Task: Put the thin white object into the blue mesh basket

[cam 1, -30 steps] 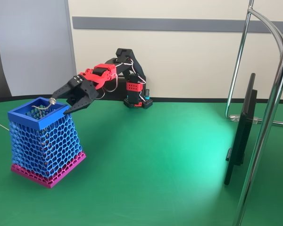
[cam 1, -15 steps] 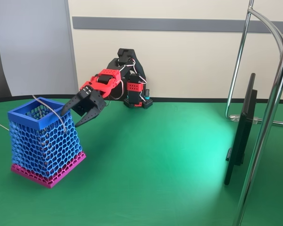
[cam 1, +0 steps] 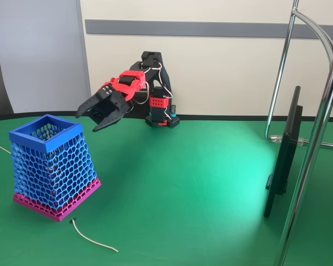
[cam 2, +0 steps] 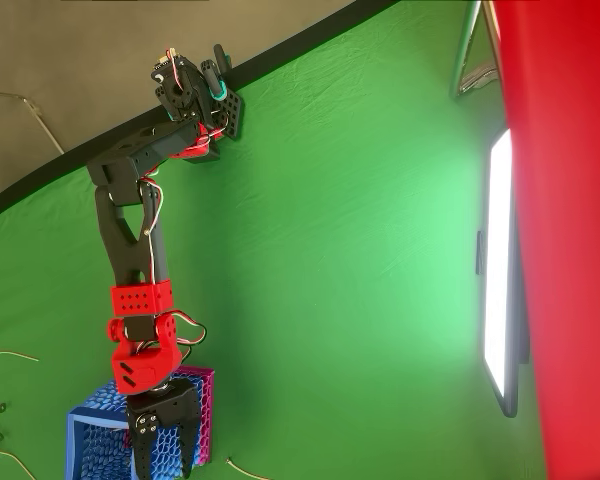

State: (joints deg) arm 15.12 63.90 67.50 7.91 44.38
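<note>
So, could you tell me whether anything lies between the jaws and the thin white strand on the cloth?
Yes, the blue mesh basket does. The thin white strand lies on the green cloth in front of the blue mesh basket; the open gripper hangs above and behind the basket's right corner.

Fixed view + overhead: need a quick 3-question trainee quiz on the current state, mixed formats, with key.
1. True or false: the thin white object lies inside the blue mesh basket.
2. Multiple choice: the gripper is (A) shut on the strand, (B) open and empty in the air above the table, (C) resting on the green table.
3. Fill in: in the fixed view, the strand's knobbed end lies on the table in front of the basket's ______ bottom band.

Key: 1 false, since it lies on the table outside the basket, nearer the camera. 2 B. 3 magenta.
</note>
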